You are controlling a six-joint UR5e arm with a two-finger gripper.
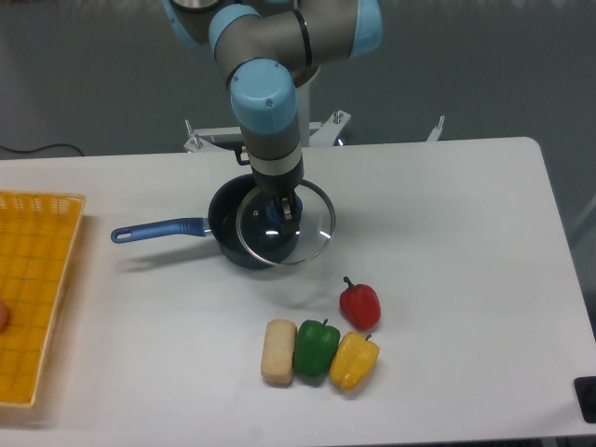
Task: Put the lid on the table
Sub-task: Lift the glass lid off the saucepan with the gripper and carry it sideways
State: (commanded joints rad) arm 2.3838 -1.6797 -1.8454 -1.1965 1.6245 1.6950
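Observation:
A round clear glass lid [298,237] with a metal rim hangs tilted over the dark saucepan [228,233], shifted to the pan's right so it overlaps only part of the pan. My gripper [282,210] comes down from above and is shut on the lid's small blue knob. The white table [447,279] spreads out on all sides below. The fingers partly hide the knob.
The saucepan's blue handle [156,230] points left. A red pepper [359,304], a green pepper [316,346], a yellow pepper [355,361] and a beige block [278,351] lie in front. A yellow mesh tray [33,289] sits at the left edge.

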